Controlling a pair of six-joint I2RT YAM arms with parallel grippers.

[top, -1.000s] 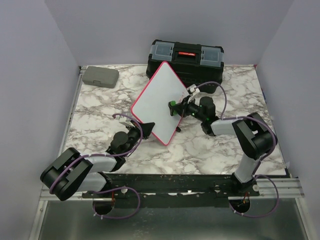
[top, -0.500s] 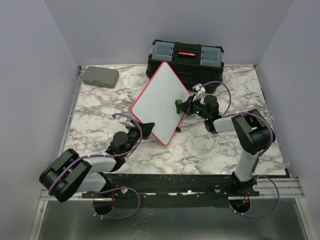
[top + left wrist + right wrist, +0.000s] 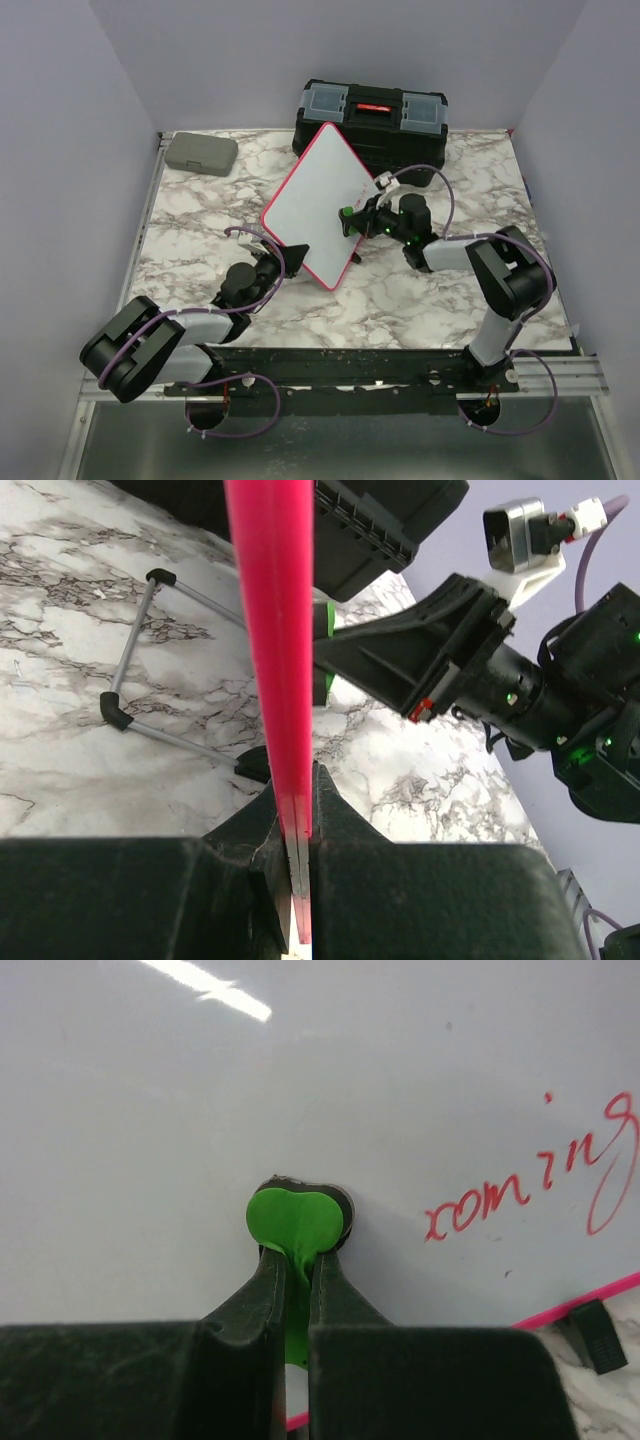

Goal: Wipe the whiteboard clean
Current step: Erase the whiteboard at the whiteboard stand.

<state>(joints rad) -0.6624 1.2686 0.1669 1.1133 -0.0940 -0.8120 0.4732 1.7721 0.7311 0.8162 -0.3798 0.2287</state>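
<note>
Whiteboard [image 3: 318,205] near the middle of the marble table [image 3: 420,295], raised on one corner like a diamond, top corner in front of the black toolbox [image 3: 370,118]. Thin red-pink frame all round; white face mostly bare, with red handwriting [image 3: 530,1175] toward the right in the right wrist view. Left gripper [image 3: 272,258] clamped tight on the frame along the board's lower left edge, fingers [image 3: 250,840] pinching the pink rim seen edge-on. Right gripper [image 3: 352,218] closed on a small green eraser [image 3: 296,1222], its dark pad pressed against the white face, left of the writing. Wire stand [image 3: 140,650] with black end caps on the marble beside the pink rim. Small grey case [image 3: 200,153] well apart, at the far left corner of the table
</note>
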